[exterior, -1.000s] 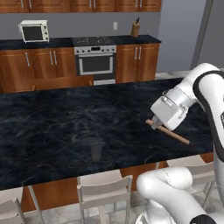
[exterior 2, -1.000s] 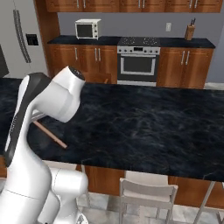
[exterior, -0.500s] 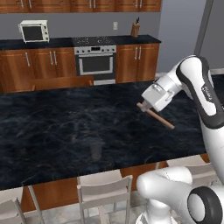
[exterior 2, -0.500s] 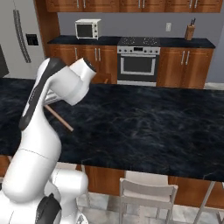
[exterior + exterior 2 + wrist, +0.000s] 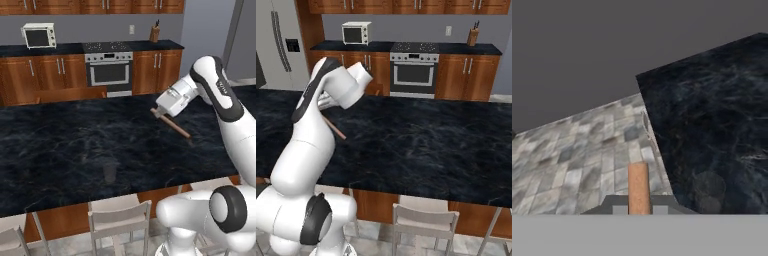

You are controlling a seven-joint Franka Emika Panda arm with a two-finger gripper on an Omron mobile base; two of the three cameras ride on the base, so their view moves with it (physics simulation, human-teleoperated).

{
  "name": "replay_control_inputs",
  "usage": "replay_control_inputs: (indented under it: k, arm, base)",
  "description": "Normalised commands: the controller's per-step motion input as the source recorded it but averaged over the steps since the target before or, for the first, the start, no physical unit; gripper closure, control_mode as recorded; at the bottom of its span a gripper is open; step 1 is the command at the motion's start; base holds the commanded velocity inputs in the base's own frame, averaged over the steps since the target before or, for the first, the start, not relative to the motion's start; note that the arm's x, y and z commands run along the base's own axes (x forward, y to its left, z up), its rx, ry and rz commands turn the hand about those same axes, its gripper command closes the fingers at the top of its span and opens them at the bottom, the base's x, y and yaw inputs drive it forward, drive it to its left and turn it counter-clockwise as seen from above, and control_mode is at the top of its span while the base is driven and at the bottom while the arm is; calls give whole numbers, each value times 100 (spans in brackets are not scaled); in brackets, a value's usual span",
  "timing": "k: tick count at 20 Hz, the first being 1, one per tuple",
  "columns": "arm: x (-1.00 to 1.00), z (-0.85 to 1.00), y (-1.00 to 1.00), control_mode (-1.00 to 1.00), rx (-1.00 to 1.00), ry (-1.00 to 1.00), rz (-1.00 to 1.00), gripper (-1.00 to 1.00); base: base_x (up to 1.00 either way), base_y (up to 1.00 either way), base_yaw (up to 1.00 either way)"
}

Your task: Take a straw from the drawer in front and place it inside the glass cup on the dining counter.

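Here the gripper (image 5: 161,113) is clamped on the straw (image 5: 175,126), holding it near one end, above the counter (image 5: 60,150). In the left base view the straw slants from the jaws down and to the right, its far end hanging over the black stone; its short end pokes out on the gripper's other side. In the right base view the hand is mostly hidden behind the arm, and the straw (image 5: 336,129) shows as a thin brown line slanting out below it, over the counter (image 5: 421,145).

In the hand view the straw (image 5: 639,189) rises as a short, blunt stub from between the fingertips. The counter's dark slab (image 5: 722,125) lies to the right of the stub, tiled floor to its left and ahead.

The cup (image 5: 109,173) stands upright on the stone well apart from the gripper, to its left and nearer the chairs (image 5: 117,220) in the left base view. It is faint and greyish against the dark top. In the hand view a pale round shape (image 5: 708,192) shows on the stone just right of the stub; whether that is the cup I cannot tell.
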Motion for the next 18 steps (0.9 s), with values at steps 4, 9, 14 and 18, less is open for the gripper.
replay_control_inputs:
  k: [4, 9, 14, 18]
  arm:
    - [24, 1, 8, -100, 6, 0, 5, 100]
    - [8, 0, 44, -100, 13, 0, 15, 100]
    - [0, -1, 59, -100, 18, 0, 15, 100]
    - [4, 0, 37, -100, 22, 0, 13, 100]
  base:
    - [0, 0, 0]
    - [0, 0, 0]
    - [0, 0, 0]
    - [0, 0, 0]
